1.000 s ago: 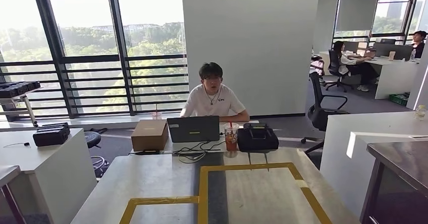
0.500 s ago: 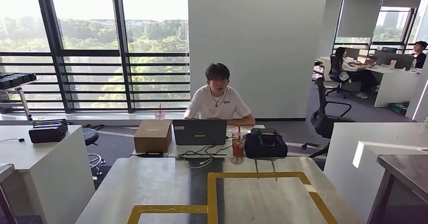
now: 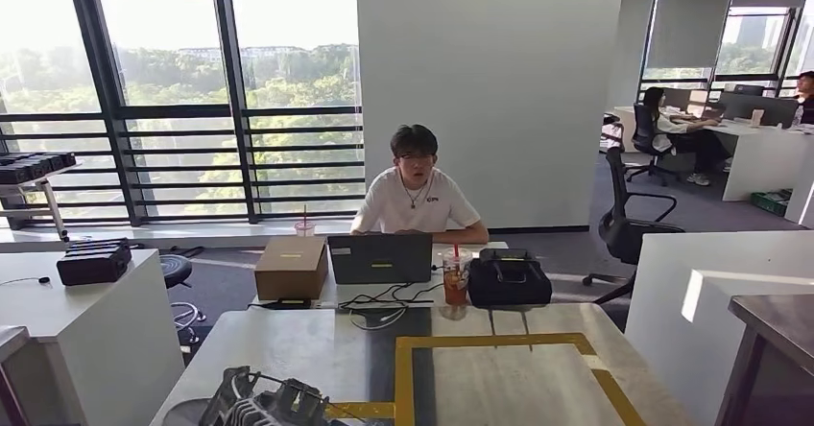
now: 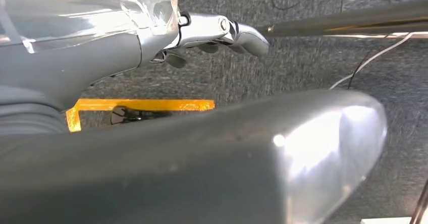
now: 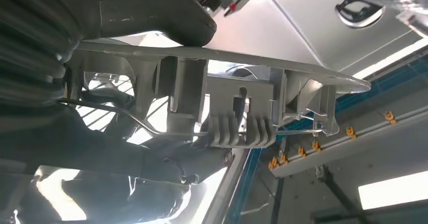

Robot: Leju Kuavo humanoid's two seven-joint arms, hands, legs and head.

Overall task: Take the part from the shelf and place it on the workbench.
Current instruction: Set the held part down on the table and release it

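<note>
The part (image 3: pixel 272 406), a grey ribbed metal casting with wires, shows at the bottom left of the head view, over the near edge of the workbench (image 3: pixel 499 373), a grey top marked with yellow tape. In the right wrist view my right hand (image 5: pixel 75 77) grips the part (image 5: pixel 242 113), thumb (image 5: pixel 146 12) on one side of its flat flange and dark fingers (image 5: pixel 126 158) on the other. My left hand (image 4: pixel 212 32) hangs above a grey carpet floor with its fingers stretched out and nothing in them.
A person (image 3: pixel 418 196) sits behind the workbench at a laptop (image 3: pixel 380 258), with a cardboard box (image 3: pixel 291 267), a drink cup (image 3: pixel 455 277) and a black bag (image 3: pixel 509 279) beside it. A white desk (image 3: pixel 77 301) stands left, white counters (image 3: pixel 710 282) right.
The part has risen into the bottom left of the head view, where it was unseen before. The whole picture has shifted slightly, so the camera moved.
</note>
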